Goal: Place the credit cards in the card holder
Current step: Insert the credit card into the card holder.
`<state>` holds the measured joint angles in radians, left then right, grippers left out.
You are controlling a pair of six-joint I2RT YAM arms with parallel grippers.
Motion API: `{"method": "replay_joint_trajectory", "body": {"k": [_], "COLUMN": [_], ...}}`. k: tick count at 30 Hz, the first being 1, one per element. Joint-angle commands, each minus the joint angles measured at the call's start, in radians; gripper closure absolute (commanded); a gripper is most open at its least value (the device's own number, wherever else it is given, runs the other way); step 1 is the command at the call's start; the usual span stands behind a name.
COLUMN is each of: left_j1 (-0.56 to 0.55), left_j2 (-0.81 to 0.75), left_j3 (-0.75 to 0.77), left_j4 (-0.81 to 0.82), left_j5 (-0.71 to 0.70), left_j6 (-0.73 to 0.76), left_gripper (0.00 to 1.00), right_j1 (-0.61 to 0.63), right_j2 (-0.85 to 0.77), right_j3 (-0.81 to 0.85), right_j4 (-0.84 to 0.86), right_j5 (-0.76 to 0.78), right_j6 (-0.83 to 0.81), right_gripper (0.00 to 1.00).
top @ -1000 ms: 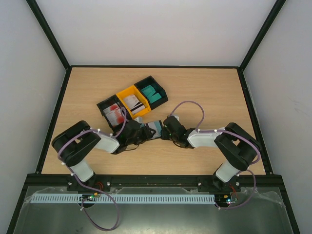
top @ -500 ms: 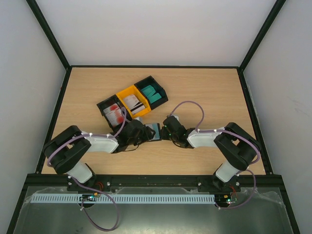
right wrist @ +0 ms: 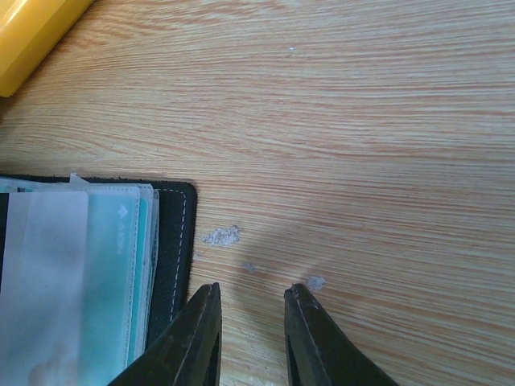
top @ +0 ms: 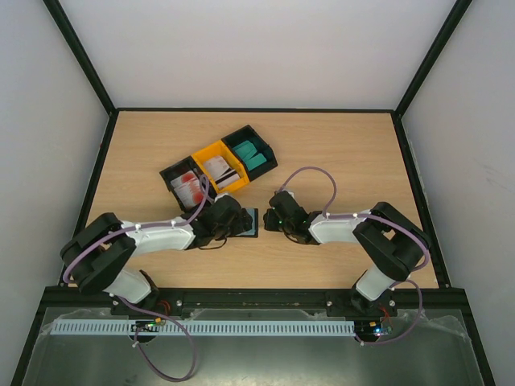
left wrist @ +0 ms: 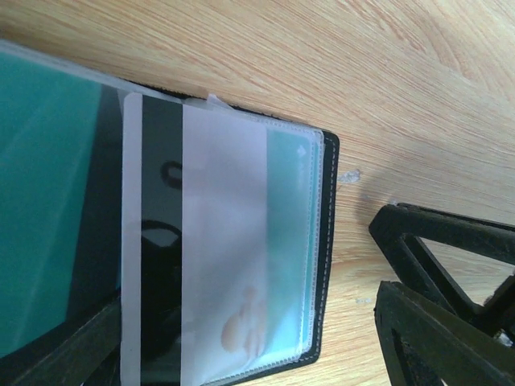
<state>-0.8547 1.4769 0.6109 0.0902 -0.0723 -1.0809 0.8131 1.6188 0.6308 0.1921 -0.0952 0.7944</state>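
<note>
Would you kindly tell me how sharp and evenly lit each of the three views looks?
Top external view: even, diffuse light, sharp throughout, only soft shadows on the table. Left wrist view: very close, so the card holder looks soft, with reflections on its clear sleeve. Right wrist view: wood grain crisp, with a faint shadow across it.

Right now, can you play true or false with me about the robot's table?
The card holder lies open on the table. True.
The yellow bin holds teal cards. False: it holds white cards with a dark stripe.
The right tool is gripping a card. False: nothing sits between its fingers.
A teal card is already inside the card holder. True.
</note>
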Motion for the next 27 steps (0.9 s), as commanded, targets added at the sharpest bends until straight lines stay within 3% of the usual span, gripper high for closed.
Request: {"method": "replay_joint_trajectory", "body": {"k": [1,11,21,27], "left_j1": [-0.006,-0.015,0.019,0.045], "left_j2": [-0.021,-0.065,0.009,0.059], "left_j3": [0.048,0.057,0.051,0.038], "left_j4": [-0.123,-0.148,-0.126,-0.072], "left_j5": [-0.084,-0.102,-0.174,-0.136], "left_j6": [0.058,0.101,0.096,0.107], "left_gripper": [0.19,0.11,0.40,0.47], "right_j1": [0.011,0.012,0.011,0.012], "right_j2": [0.033,0.021,0.057,0.079], "right_j3": [-0.019,-0.025,-0.027,-0.026], "right_j4": [-0.102,-0.040,0.027,0.042], "right_j5": [-0.044,-0.115,-0.206,-0.231], "right_j6": [0.003,0.004,0.023,0.013], "right_gripper": [0.77,0.63,0.64,0.68]}}
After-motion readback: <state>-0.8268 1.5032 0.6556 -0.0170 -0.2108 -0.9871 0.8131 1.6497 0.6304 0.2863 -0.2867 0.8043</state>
